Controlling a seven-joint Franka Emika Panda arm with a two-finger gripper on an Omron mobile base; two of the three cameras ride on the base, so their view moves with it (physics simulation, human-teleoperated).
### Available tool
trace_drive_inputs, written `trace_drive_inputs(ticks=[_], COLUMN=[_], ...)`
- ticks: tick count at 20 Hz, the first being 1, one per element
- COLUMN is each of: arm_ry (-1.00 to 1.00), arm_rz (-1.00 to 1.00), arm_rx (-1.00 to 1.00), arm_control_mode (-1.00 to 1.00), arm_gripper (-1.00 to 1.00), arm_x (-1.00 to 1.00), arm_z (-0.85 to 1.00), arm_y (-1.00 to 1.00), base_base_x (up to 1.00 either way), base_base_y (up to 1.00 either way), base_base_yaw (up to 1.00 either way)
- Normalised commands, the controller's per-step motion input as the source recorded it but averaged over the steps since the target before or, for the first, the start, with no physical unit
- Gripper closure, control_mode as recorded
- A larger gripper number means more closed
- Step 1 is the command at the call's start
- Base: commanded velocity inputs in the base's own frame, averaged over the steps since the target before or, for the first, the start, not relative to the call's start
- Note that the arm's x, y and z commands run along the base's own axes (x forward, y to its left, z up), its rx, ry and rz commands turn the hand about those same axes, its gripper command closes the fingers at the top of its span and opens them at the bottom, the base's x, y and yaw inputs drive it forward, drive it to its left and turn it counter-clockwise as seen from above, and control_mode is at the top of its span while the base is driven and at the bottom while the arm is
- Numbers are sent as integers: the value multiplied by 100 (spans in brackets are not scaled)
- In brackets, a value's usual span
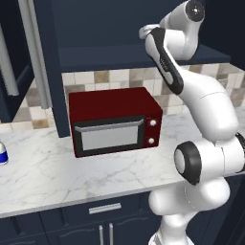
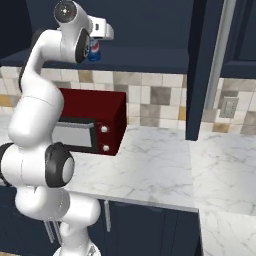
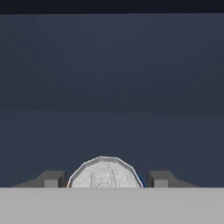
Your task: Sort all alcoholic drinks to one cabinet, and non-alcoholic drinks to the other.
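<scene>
Dark navy fills the open cabinet [image 1: 143, 28] in the left base view, where the white arm [image 1: 201, 110] reaches up into the opening above a red microwave [image 1: 115, 122] on the marble counter [image 1: 43, 172]; a small white bottle [image 1: 3, 154] with a blue label stands at the far left edge of that counter, well apart from the microwave. In the right base view the blue can [image 2: 94, 51] is held upright above the front of the cabinet shelf [image 2: 150, 57], just under the hand. In the hand view the gripper [image 3: 105, 179] faces the plain dark inside of the cabinet, its fingers [image 3: 52, 178] on either side of the can's silver top, clamped on it.
</scene>
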Motion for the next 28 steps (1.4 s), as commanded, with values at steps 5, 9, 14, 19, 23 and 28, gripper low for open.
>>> trace_drive_inputs(ticks=[5, 9, 14, 19, 23, 28], arm_ry=[0, 0, 0, 0, -1, -4], arm_rz=[0, 0, 0, 0, 0, 0], arm_rx=[0, 0, 0, 0, 0, 0], arm_control_mode=[-100, -100, -100, -100, -100, -100], arm_gripper=[100, 100, 100, -100, -100, -100], arm_x=[82, 63, 56, 20, 2, 0], arm_z=[-23, -18, -7, -19, -3, 0], arm_y=[-13, -9, -4, -3, 0, 0], base_base_x=[0, 0, 0, 0, 0, 0], base_base_y=[0, 0, 0, 0, 0, 0], base_base_yaw=[0, 0, 0, 0, 0, 0])
